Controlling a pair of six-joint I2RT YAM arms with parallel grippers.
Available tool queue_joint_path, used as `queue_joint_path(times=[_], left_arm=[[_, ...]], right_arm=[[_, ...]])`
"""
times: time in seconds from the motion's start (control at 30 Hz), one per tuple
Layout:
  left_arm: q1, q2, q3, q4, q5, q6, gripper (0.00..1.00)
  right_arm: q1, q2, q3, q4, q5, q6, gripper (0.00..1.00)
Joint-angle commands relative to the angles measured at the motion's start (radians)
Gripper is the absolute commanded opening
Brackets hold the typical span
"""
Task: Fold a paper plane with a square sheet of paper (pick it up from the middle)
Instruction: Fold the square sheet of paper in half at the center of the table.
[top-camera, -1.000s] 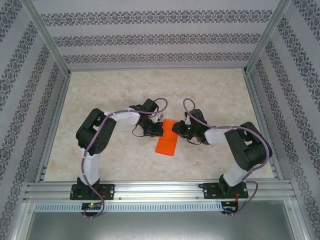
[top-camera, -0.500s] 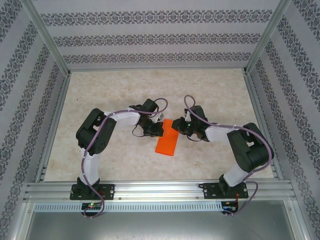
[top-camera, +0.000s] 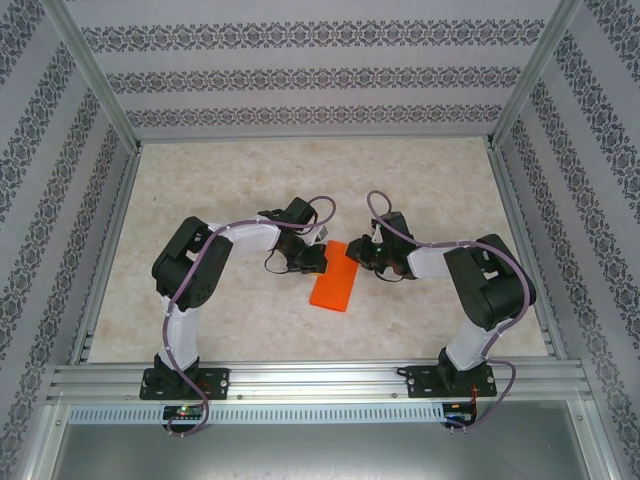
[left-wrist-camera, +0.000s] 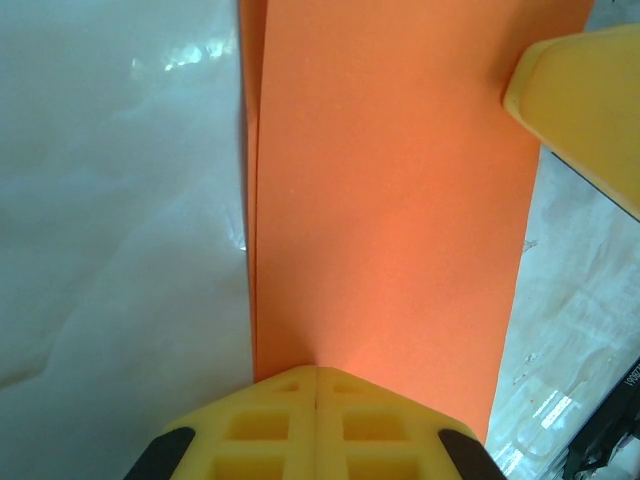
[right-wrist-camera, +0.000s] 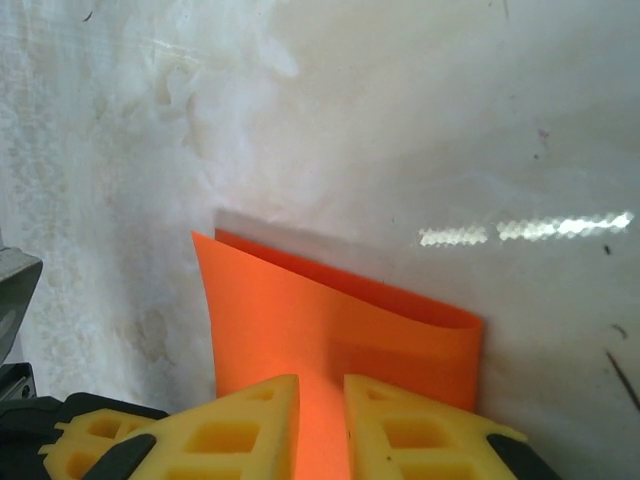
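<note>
The square sheet of paper (top-camera: 335, 285) is bright orange and lies folded in half as a long strip on the table. Its upper layer bows up slightly at the fold in the right wrist view (right-wrist-camera: 300, 310). My left gripper (top-camera: 322, 256) is about midway along the strip's left edge. Its yellow jaws are shut, with the tips (left-wrist-camera: 317, 375) down on the paper (left-wrist-camera: 390, 200). My right gripper (top-camera: 359, 256) is at the far right corner. Its jaws (right-wrist-camera: 322, 400) stand a narrow gap apart, and orange paper shows through the gap. One right finger (left-wrist-camera: 585, 110) shows in the left wrist view.
The pale marbled tabletop (top-camera: 240, 180) stretches all round the strip. Patterned walls and metal frame posts (top-camera: 100, 90) close in the back and sides. An aluminium rail (top-camera: 320, 378) carries both arm bases at the near edge.
The right arm has shifted its elbow and forearm a little, and its gripper has edged slightly right at the paper's corner. The left arm and the paper are where they were.
</note>
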Motion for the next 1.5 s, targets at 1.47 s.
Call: queue_joint_path(times=[1.47], left_arm=[[-0.01, 0.028, -0.028, -0.089, -0.087, 0.032, 0.0]], right_arm=[[-0.086, 0.027, 0.068, -0.075, -0.011, 0.03, 0.21]])
